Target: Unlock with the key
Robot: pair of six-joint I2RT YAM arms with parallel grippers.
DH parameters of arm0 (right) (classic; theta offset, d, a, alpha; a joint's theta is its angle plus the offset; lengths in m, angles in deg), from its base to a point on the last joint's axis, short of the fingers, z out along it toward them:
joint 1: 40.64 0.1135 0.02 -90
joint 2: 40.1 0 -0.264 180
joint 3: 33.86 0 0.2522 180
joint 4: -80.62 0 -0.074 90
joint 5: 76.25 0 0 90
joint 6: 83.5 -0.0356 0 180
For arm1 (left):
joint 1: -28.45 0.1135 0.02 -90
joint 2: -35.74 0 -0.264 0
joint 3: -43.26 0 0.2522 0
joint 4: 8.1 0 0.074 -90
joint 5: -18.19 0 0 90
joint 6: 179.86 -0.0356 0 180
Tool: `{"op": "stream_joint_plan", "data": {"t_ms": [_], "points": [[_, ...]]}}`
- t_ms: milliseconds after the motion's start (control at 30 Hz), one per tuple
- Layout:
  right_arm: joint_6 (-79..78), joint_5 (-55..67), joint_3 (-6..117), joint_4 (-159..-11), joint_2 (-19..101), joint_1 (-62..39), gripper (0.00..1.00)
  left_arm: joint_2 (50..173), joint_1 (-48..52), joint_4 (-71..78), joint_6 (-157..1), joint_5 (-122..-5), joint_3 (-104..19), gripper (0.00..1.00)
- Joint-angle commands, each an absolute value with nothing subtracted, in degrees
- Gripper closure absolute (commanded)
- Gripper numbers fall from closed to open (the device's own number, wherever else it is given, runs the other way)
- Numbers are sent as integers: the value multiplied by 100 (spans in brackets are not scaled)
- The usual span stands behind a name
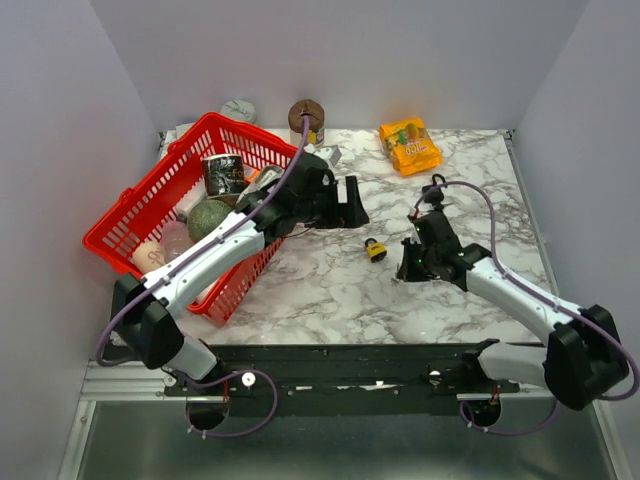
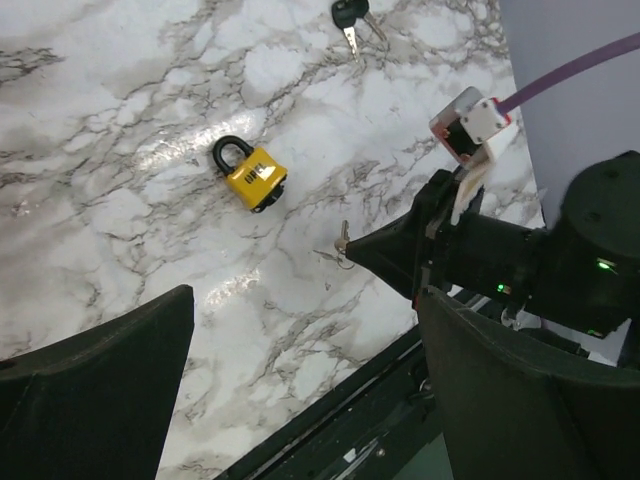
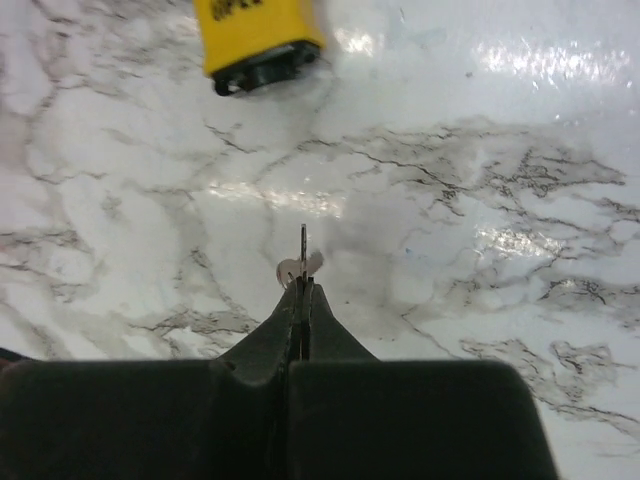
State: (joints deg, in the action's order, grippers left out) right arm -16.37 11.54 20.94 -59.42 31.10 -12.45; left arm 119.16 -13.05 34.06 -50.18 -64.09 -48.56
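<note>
A yellow padlock [image 1: 375, 249] with a black shackle lies flat on the marble table [image 1: 330, 290]. It also shows in the left wrist view as the padlock [image 2: 255, 176], and its body end sits at the top of the right wrist view [image 3: 256, 38]. My right gripper [image 1: 404, 268] [image 3: 302, 290] is shut on a small silver key [image 3: 303, 252], whose blade sticks out past the fingertips and is held edge-on just above the table, a short way to the padlock's right. That key [image 2: 342, 243] points toward the padlock. My left gripper [image 1: 355, 205] [image 2: 305, 400] hangs open above the padlock's far left, holding nothing.
A red basket [image 1: 125, 215] full of groceries stands at the left, under my left arm. A yellow snack bag [image 1: 409, 146] and a brown round object [image 1: 306, 115] lie at the back. A second key with a black head [image 2: 350, 14] rests on the marble.
</note>
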Motion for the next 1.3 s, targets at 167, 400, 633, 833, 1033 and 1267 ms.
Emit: {"op": "stream_joint_plan", "data": {"t_ms": [167,400,633,833,1033,1267], "points": [[-985,233,2068,-6540,1440,-1198,99,12855,-1602,3528,-4557,-5890,-5971,6],[-695,592,2209,-6479,1193,-1198,99,13723,-1822,4062,-4302,-5679,-6884,10],[-501,1295,2420,-6575,1141,-1163,99,14358,-1875,4231,-4073,-5125,-7439,13],[-308,1735,2438,-6698,939,-1146,99,14534,-1884,4205,-3942,-4993,-7483,15],[-185,1736,2411,-6698,859,-1128,99,14578,-1892,4003,-3757,-5001,-7404,15],[-18,1736,2411,-6733,824,-1093,99,14745,-1919,3959,-3642,-4896,-7535,20]]}}
